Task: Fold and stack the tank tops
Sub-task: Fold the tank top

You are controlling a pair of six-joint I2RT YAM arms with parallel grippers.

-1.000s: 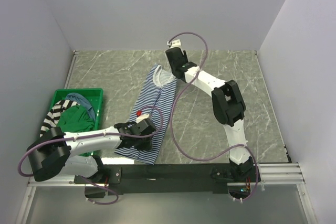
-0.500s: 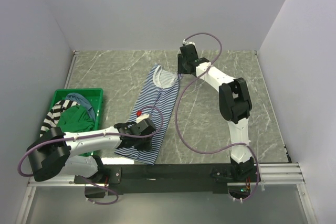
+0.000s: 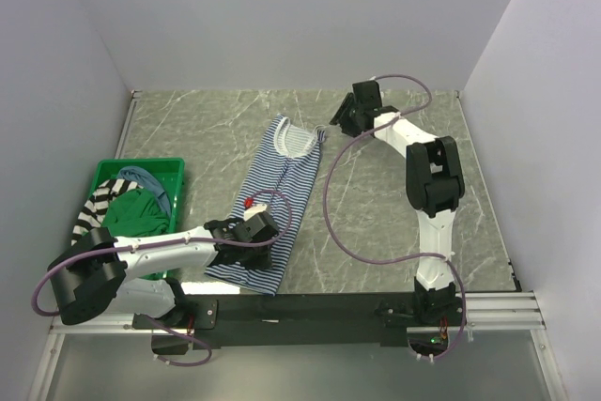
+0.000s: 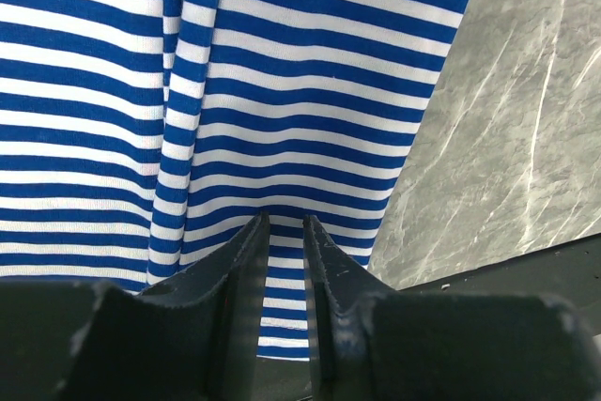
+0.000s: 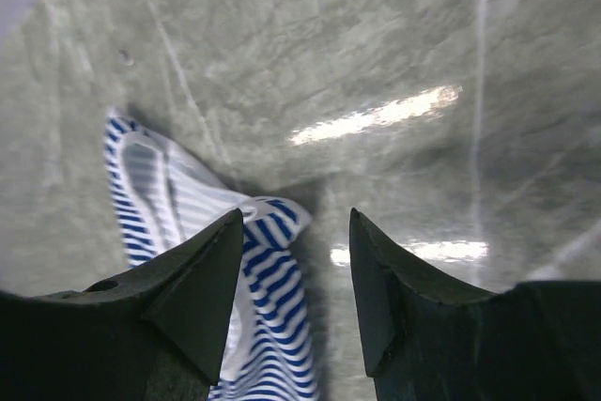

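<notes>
Straps first: the striped tank top (image 3: pixel 277 185) lies lengthwise on the counter (image 3: pixel 479 204), your left fingers (image 4: pixel 239 279) stand slightly apart just over the cloth near its 6 o'clock hem, and your right fingers (image 5: pixel 202 279) hang apart and empty at 1 o'clock, so lower them squarely onto the strap edge.

The bench (image 3: pixel 394 185) is grey, marble-veined. Mid-frame lies a thin navy-and-white striped tank top (image 3: pixel 272 190). In the green bin (image 3: pixel 175 168) at left: a plain green top (image 3: pixel 131 215), a bold black-white striped top (image 3: pixel 94 204), a dusty blue top (image 3: pixel 143 176).
</notes>
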